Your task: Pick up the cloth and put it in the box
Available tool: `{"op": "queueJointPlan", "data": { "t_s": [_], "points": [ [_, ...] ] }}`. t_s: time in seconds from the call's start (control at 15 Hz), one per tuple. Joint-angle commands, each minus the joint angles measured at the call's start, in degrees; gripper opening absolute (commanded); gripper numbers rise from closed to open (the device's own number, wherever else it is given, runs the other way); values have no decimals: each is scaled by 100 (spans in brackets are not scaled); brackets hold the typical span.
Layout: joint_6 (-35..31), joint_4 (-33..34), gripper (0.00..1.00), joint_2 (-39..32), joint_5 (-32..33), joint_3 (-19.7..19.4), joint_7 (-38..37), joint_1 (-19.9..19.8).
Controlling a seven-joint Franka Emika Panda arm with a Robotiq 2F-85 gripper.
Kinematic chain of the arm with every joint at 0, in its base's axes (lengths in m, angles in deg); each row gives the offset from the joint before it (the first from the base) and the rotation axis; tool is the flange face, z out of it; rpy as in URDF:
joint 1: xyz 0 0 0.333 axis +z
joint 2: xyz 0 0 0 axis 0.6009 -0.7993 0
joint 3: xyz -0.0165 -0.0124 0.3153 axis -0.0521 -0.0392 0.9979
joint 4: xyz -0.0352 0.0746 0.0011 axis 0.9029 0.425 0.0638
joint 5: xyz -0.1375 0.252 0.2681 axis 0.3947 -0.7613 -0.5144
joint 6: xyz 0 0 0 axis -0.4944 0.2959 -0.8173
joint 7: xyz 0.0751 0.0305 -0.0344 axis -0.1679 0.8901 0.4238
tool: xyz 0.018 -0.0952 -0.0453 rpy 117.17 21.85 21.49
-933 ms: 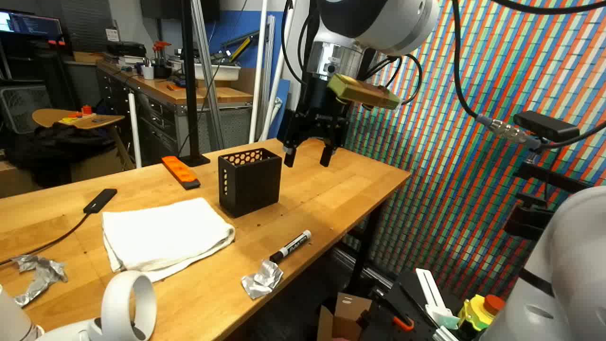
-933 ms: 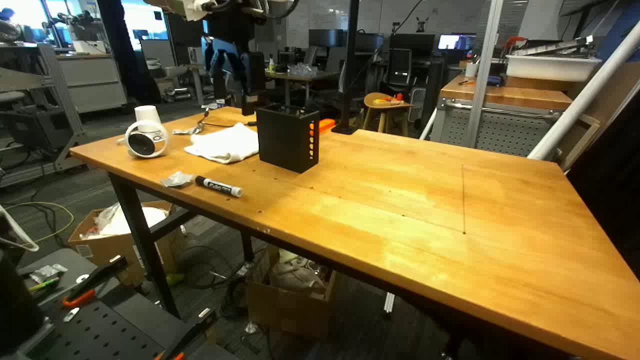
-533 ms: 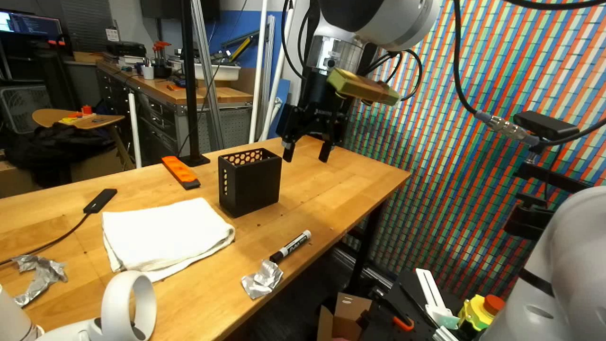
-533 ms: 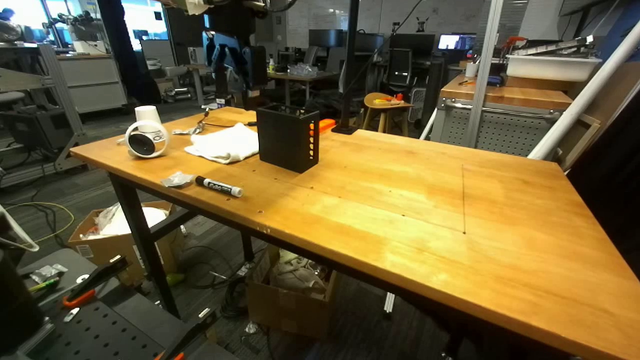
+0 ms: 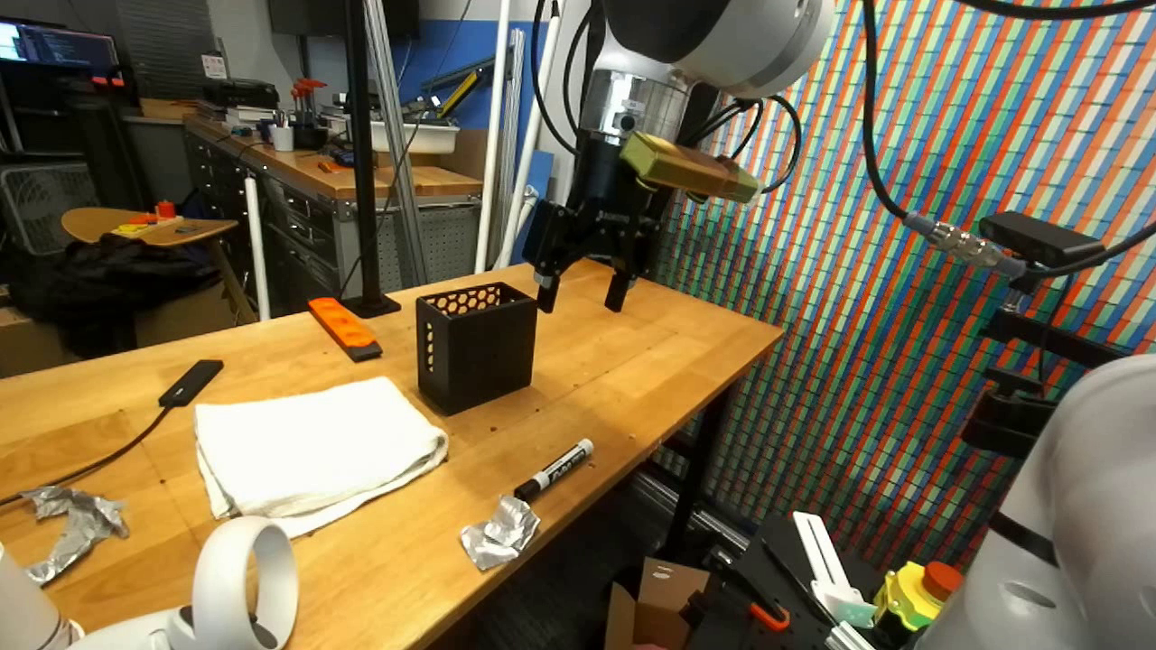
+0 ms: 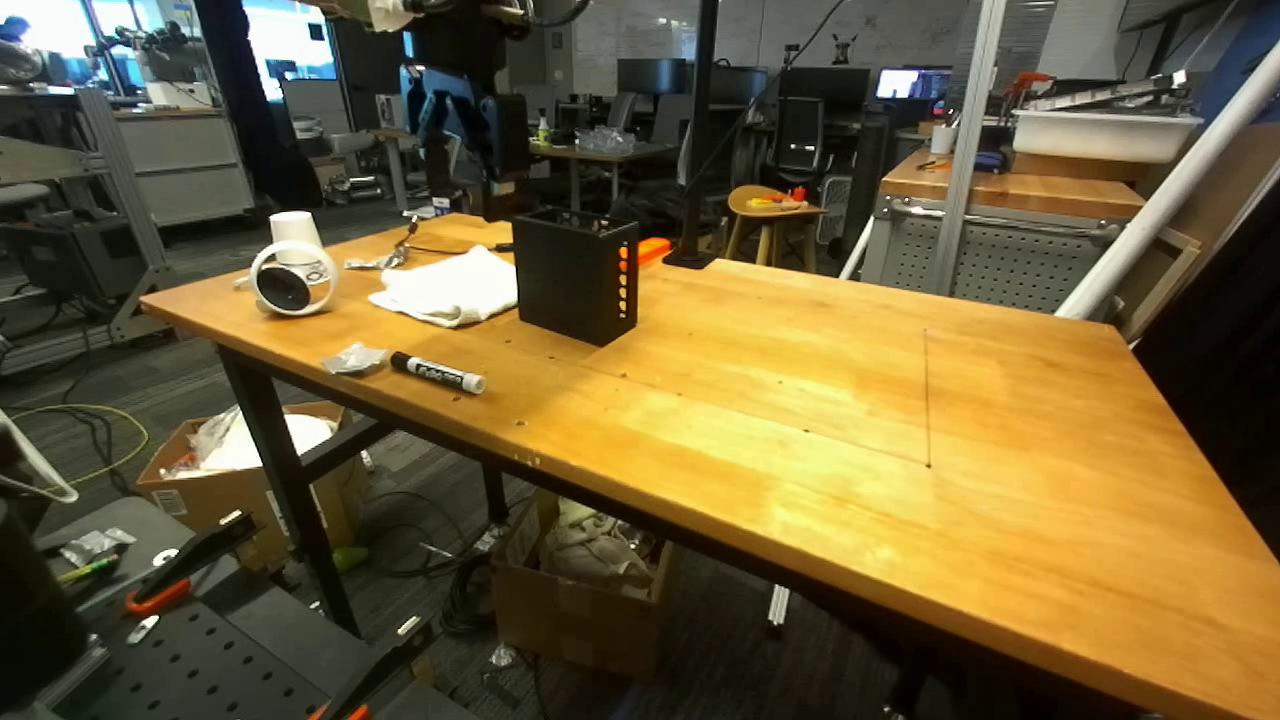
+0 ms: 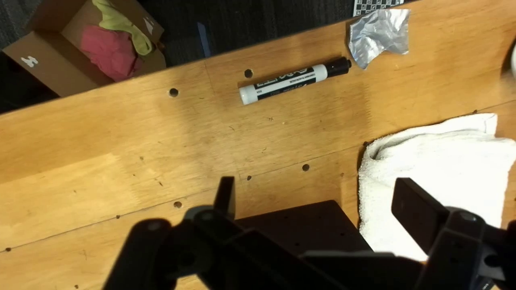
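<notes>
The rounded white-and-black arm casing point(image 5: 736, 45) joins a shiny silver metal wrist cylinder point(image 5: 632, 106); slim black cables point(image 5: 798, 135) loop beside an olive-yellow oblong block point(image 5: 691, 169). The matte black two-fingered gripper point(image 5: 582, 298) shows faint pale lettering point(image 5: 614, 218) and, in the wrist view, blocky fingers point(image 7: 419, 213) with rounded pivots point(image 7: 467, 216). A smooth white shell point(image 5: 1093, 506) bears a black band point(image 5: 1025, 538).

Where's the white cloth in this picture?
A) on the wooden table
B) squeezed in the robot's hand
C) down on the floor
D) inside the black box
A: the white cloth lies folded on the wooden table, beside the black box, with the hand open and apart from it.
</notes>
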Motion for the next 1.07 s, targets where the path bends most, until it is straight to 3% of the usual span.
{"op": "queueJointPlan", "data": {
  "t_s": [0.0, 0.53, 1.0],
  "points": [
    [-154, 134, 100, -47, -156, 237, 76, 233],
    [-1023, 720, 100, -590, -87, 917, 412, 1031],
    [-2041, 1706, 100, -2029, 88, 1112, 1179, 1274]
  ]
}}
